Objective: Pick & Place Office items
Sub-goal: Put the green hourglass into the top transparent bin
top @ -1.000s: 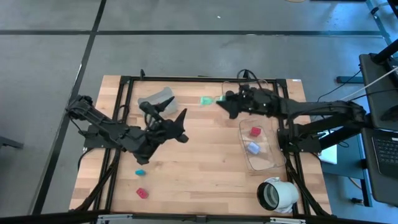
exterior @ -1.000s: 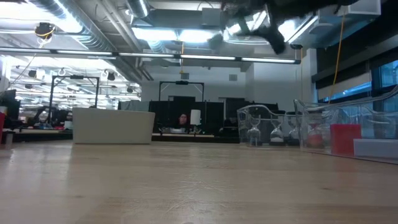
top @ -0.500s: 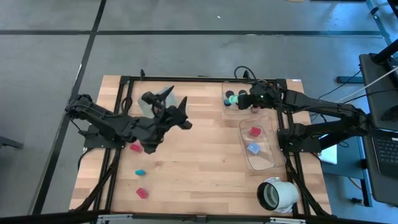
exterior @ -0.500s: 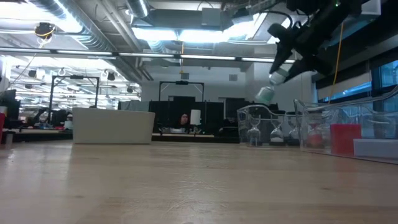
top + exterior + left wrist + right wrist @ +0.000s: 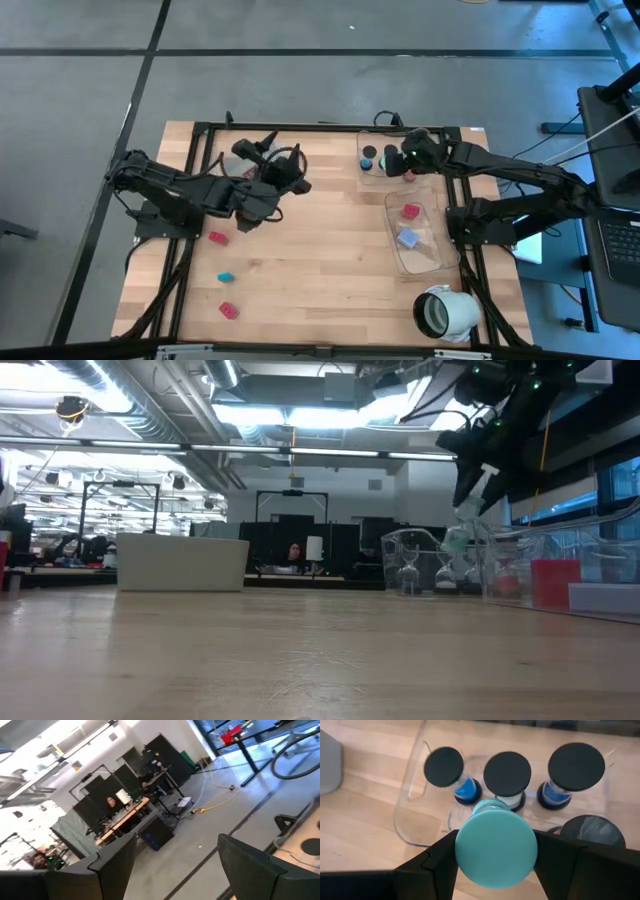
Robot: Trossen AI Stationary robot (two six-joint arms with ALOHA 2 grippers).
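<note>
My right gripper (image 5: 496, 851) is over the far clear tray (image 5: 372, 175) and is shut on a teal sand-timer-like piece (image 5: 496, 847); in the low view the piece (image 5: 457, 542) hangs below the gripper (image 5: 476, 488). Several black-capped pieces (image 5: 507, 773) stand upright in that tray. My left gripper (image 5: 286, 168) hovers open and holds nothing above the table's far left part, by the grey tray (image 5: 240, 165). Two red blocks (image 5: 217, 238) (image 5: 228, 311) and a teal bit (image 5: 225, 276) lie on the table's left part. My right gripper pinches the teal piece between its two fingers at the rim of its upper round cap (image 5: 465, 851), one finger (image 5: 437, 857) on each side. The fingers come from above, slanting down. The piece hangs tilted over the black-capped ones; whether its lower end touches the tray I cannot tell.
A second clear tray (image 5: 432, 262) near the right edge holds a red block (image 5: 411, 211) and a lavender cube (image 5: 407, 238). A big white hollow cylinder (image 5: 446, 312) lies at the near right corner. Bare wood shows in the table's middle and near part.
My right gripper has carried the teal piece from the table's far middle toward the right, over the far clear tray, and lowered it there. My left gripper has moved toward the far edge and tipped up, which has uncovered a red block on the left.
</note>
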